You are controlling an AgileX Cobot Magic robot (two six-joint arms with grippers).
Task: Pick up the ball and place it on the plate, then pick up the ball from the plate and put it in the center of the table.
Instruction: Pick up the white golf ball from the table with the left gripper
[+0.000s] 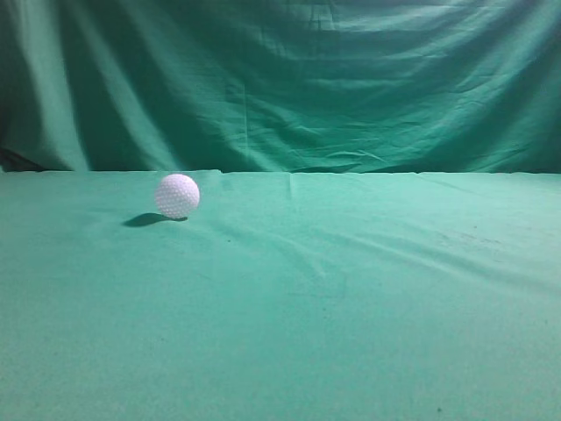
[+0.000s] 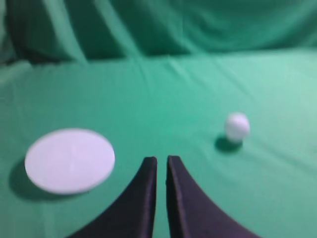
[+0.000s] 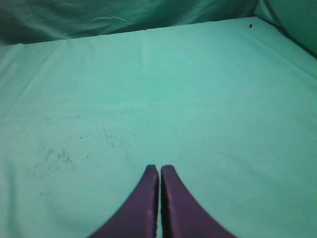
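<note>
A white dimpled ball (image 1: 177, 195) rests on the green cloth at the left of the exterior view. It also shows in the left wrist view (image 2: 237, 126), ahead and to the right of my left gripper (image 2: 162, 159). A flat white plate (image 2: 70, 159) lies to the left of that gripper. The left gripper is shut and empty, its dark fingers nearly touching. My right gripper (image 3: 160, 168) is shut and empty over bare cloth. Neither gripper shows in the exterior view, and the plate does not show there either.
A green cloth covers the table (image 1: 351, 298), and a green curtain (image 1: 289, 79) hangs behind it. Small dark specks mark the cloth in the right wrist view (image 3: 59, 156).
</note>
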